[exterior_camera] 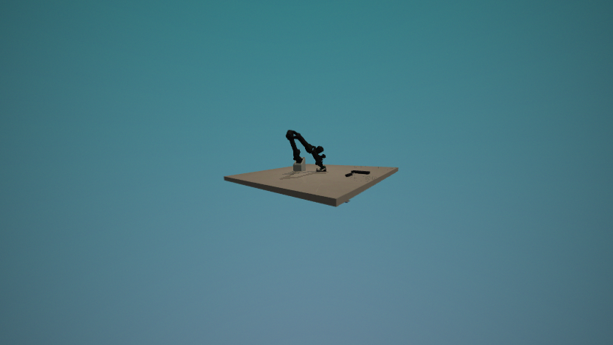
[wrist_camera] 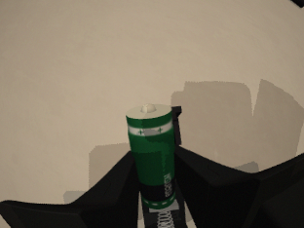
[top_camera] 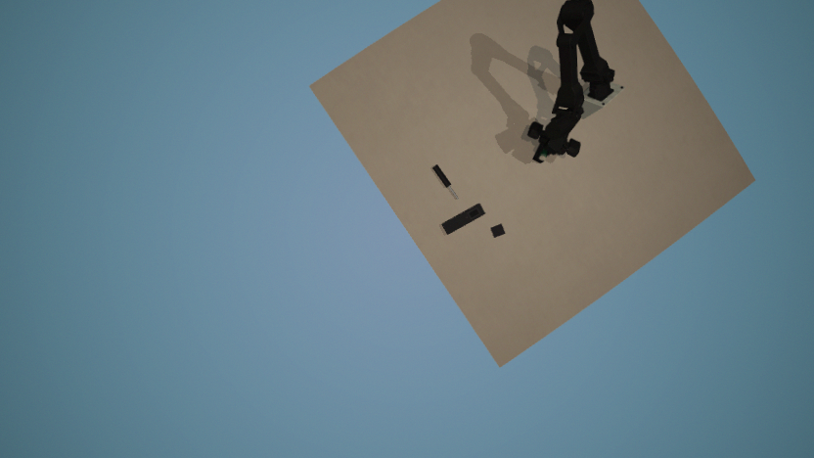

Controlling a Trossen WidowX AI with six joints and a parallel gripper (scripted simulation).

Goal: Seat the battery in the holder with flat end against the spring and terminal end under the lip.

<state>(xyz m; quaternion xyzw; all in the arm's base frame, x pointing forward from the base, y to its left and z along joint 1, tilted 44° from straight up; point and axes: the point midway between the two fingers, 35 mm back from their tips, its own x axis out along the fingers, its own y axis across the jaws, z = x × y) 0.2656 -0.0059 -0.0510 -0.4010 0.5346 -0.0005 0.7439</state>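
Top: the gripper [top_camera: 544, 153] [exterior_camera: 320, 168] [wrist_camera: 152, 153] points down over the holder [top_camera: 538, 153] [exterior_camera: 325, 170] [wrist_camera: 166, 218], low above the tabletop [top_camera: 568, 245] [exterior_camera: 300, 184] [wrist_camera: 73, 73]. Exterior: the arm [top_camera: 567, 68] [exterior_camera: 303, 142] bends from its base down to the holder. Wrist: the fingers, narrowly parted, grip the battery [wrist_camera: 155, 158], terminal end away from the holder's spring [wrist_camera: 166, 219]; whether it is seated cannot be told.

Matt tabletop [top_camera: 568, 227] [exterior_camera: 300, 182] [wrist_camera: 73, 58], faintly mottled; smooth green battery [wrist_camera: 155, 156]; metallic-looking coiled spring [wrist_camera: 166, 219].
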